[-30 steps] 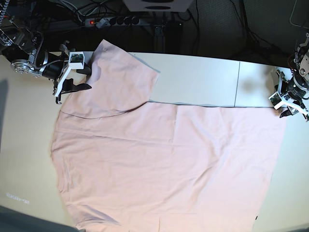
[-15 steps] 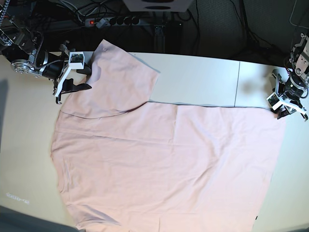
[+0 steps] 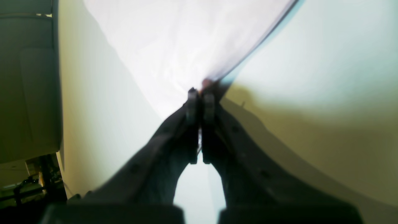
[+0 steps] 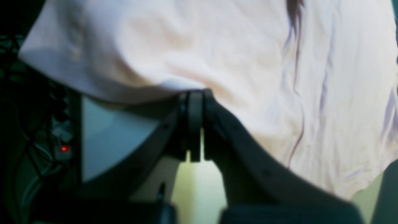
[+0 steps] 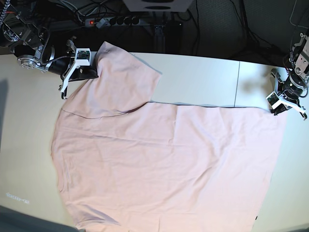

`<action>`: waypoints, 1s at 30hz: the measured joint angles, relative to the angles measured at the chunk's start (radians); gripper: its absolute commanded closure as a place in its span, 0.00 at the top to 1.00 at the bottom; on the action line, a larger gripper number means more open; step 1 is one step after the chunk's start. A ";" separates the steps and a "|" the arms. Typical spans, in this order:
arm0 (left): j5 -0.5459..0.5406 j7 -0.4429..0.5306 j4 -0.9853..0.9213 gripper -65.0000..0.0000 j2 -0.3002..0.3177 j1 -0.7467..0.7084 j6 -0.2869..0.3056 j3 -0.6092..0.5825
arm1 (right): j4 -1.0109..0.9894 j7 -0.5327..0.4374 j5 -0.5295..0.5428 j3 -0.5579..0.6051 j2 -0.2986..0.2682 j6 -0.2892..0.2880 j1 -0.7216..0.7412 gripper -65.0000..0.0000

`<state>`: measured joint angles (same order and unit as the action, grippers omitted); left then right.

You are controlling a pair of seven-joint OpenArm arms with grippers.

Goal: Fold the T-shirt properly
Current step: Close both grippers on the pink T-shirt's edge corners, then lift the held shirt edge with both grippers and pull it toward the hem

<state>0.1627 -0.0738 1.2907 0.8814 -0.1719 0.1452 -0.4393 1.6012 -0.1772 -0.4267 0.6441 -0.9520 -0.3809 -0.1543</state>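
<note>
Both claws are pinched on the pale pink T-shirt point(image 5: 164, 159) spread flat on the counter point(image 5: 203, 77), the left claw point(image 3: 200, 93) at a corner and the right claw point(image 4: 194, 95) at the sleeve edge, so thin bites could slip during lifting and skew the fold.

My black left gripper point(image 3: 200, 93) and black right gripper point(image 4: 196, 95) sit against the plain pale pink T-shirt point(image 5: 164, 159), which lies on my cream table point(image 5: 203, 77), white brackets on both wrists.
</note>
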 measured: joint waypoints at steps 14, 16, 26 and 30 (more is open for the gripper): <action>-0.009 -0.027 0.060 0.00 0.002 -0.008 -0.037 -0.006 | -0.006 0.022 0.093 -0.106 0.005 -0.004 -0.006 0.00; -0.009 -0.040 0.078 0.00 0.002 -0.011 -0.040 -0.004 | -0.007 0.025 0.093 -0.110 0.005 -0.004 -0.006 0.00; -0.048 -0.100 0.089 0.00 -0.003 0.015 -0.035 0.060 | 0.001 0.035 0.130 -0.136 0.005 -0.005 -0.003 0.00; -0.097 -0.115 0.089 0.00 -0.003 0.054 -0.034 0.061 | 0.013 0.037 0.149 -0.136 0.005 -0.007 0.027 0.00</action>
<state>0.0662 -0.1890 1.3796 0.8783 -0.1177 0.1108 -0.3782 1.6138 -0.1406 -0.2779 0.5079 -0.9466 -0.3878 -0.1268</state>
